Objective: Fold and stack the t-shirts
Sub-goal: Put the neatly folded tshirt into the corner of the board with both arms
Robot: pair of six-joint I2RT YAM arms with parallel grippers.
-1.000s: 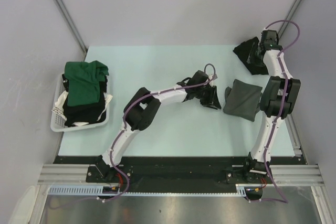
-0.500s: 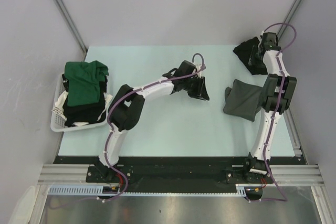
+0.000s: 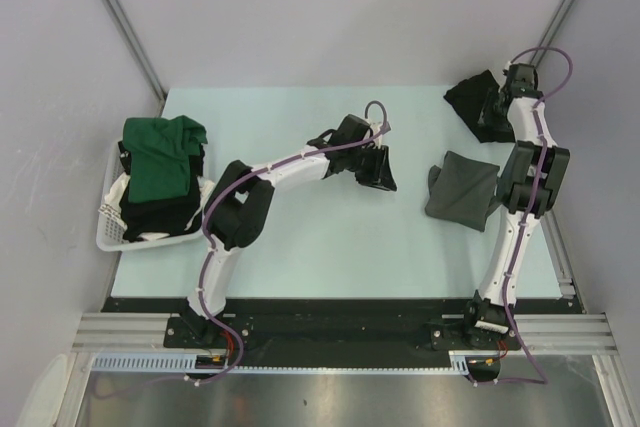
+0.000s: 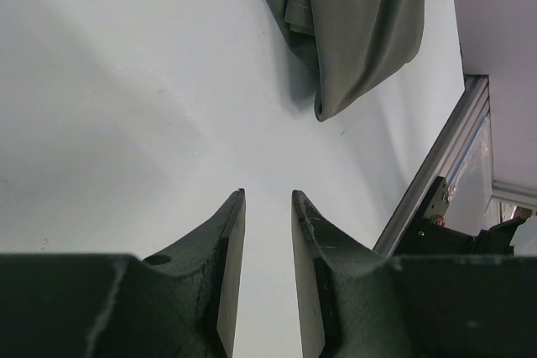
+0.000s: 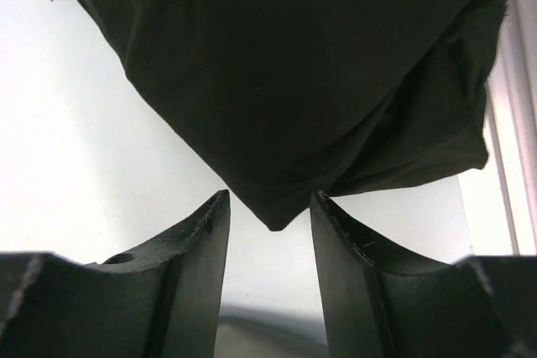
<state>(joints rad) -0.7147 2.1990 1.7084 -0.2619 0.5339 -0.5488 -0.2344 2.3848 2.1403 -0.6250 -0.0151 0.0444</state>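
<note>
A black t-shirt (image 3: 468, 99) lies folded at the far right corner of the table. My right gripper (image 3: 494, 107) is at its right edge, open. In the right wrist view a corner of this black t-shirt (image 5: 294, 64) pokes between the fingertips of the right gripper (image 5: 268, 200), unpinched. A folded charcoal grey t-shirt (image 3: 462, 187) lies on the table nearer me. My left gripper (image 3: 383, 173) hovers left of it, open and empty; the left wrist view shows the left gripper (image 4: 268, 199) over bare table with the charcoal t-shirt (image 4: 352, 14) ahead. A dark green t-shirt (image 3: 160, 152) lies on top in the basket.
The white slatted basket (image 3: 108, 232) stands at the table's left edge, with black cloth (image 3: 155, 215) under the green shirt. A metal rail (image 4: 436, 165) runs along the table's right side. Grey walls close in at the back and sides.
My left arm drew back to the left, away from the charcoal t-shirt, then stopped. The right gripper shifted slightly along the black t-shirt's edge and opened a little.
</note>
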